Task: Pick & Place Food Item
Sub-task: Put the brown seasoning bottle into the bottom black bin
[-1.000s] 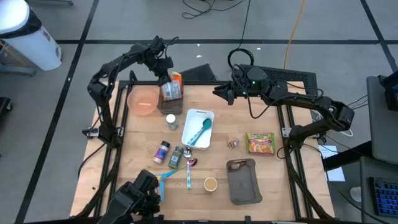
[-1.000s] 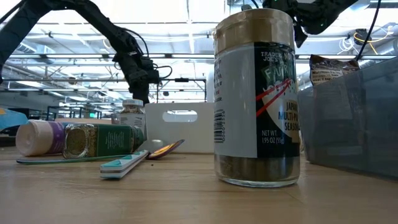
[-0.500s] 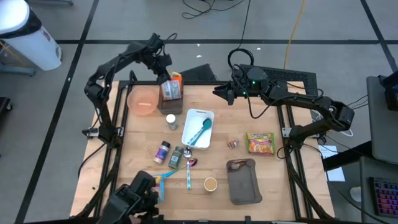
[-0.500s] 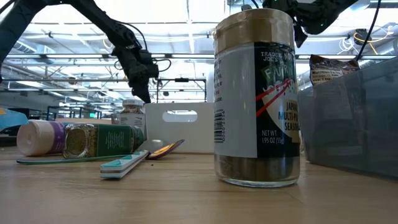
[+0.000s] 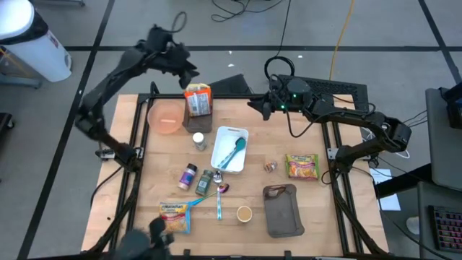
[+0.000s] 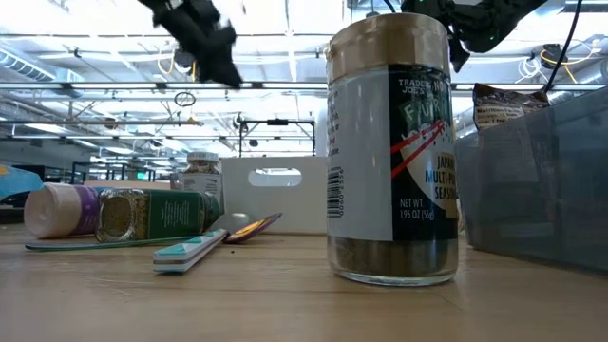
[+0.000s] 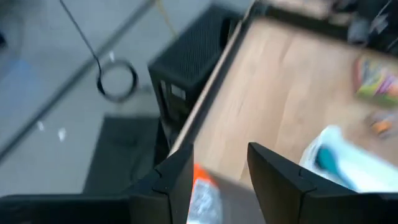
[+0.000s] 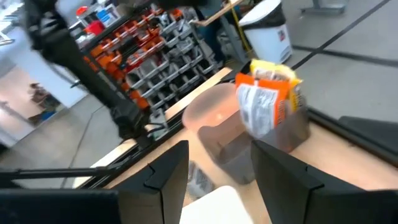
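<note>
An orange and white snack bag (image 5: pixel 198 97) stands upright in a small grey bin (image 5: pixel 201 123) at the table's far edge, beside a pink bowl (image 5: pixel 166 117). My left gripper (image 5: pixel 185 69) hangs open high above and just beyond the bag, clear of it. In its wrist view (image 7: pixel 221 180) the bag's top (image 7: pixel 202 186) shows far below the fingers. My right gripper (image 5: pixel 258 105) waits open at the far edge, pointing level at the bag (image 8: pixel 267 102), nothing between its fingers (image 8: pixel 217 180).
A white tray (image 5: pixel 220 160) with a teal spoon sits mid-table, with spice jars (image 5: pixel 196 178) to its left. A ramen packet (image 5: pixel 302 166), a dark grey bin (image 5: pixel 280 211), a tan-lidded jar (image 5: pixel 244 213) and a yellow packet (image 5: pixel 175 217) lie nearer.
My left gripper has let go of the snack bag and has risen steeply, drawing back toward the table's far left and tipping up. The bag stays standing in its grey bin.
</note>
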Controlling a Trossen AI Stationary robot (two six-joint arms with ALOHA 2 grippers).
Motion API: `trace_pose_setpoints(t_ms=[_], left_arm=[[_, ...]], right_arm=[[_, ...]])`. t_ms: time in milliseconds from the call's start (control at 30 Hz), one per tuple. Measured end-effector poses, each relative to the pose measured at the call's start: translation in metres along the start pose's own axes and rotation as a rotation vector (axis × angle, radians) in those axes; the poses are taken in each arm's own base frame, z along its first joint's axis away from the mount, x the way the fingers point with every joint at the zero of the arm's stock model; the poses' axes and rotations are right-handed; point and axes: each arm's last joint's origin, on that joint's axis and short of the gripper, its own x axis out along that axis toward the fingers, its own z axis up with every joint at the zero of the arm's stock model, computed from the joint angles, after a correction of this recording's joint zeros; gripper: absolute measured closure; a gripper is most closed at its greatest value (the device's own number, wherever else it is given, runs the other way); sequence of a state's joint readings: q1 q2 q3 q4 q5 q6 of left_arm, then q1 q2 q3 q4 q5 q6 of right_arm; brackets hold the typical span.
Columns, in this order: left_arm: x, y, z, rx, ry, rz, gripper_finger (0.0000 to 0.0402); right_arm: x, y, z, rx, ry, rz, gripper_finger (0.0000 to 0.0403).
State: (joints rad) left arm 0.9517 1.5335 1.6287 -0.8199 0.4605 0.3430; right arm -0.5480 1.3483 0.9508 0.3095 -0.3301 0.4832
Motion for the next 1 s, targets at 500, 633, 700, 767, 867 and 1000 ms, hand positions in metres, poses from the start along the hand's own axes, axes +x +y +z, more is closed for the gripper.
trace_pose_setpoints(t_ms=[500, 633, 700, 767, 867, 1000], left_arm=[[-0.178, -0.115, -0.003, -0.098, -0.440, -0.063, 0.0243], [-0.203, -0.135, -0.032, -0.100, -0.502, -0.078, 0.0243], [-0.208, -0.142, -0.051, -0.128, -0.520, -0.060, 0.0243], [-0.208, -0.146, -0.072, -0.164, -0.533, -0.050, 0.0243], [-0.205, -0.152, -0.100, -0.208, -0.576, -0.090, 0.0243], [-0.182, -0.153, -0.130, -0.286, -0.557, -0.173, 0.0243]], right_arm=[[0.001, 0.005, 0.006, 0.036, -0.105, -0.039, 0.0238], [0.004, 0.012, 0.002, 0.094, -0.144, -0.101, 0.0238], [0.005, 0.017, -0.001, 0.093, -0.161, -0.128, 0.0239], [0.009, 0.022, -0.005, 0.090, -0.177, -0.155, 0.0240], [0.015, 0.030, -0.012, 0.105, -0.199, -0.182, 0.0239], [0.024, 0.038, -0.018, 0.110, -0.231, -0.148, 0.0237]])
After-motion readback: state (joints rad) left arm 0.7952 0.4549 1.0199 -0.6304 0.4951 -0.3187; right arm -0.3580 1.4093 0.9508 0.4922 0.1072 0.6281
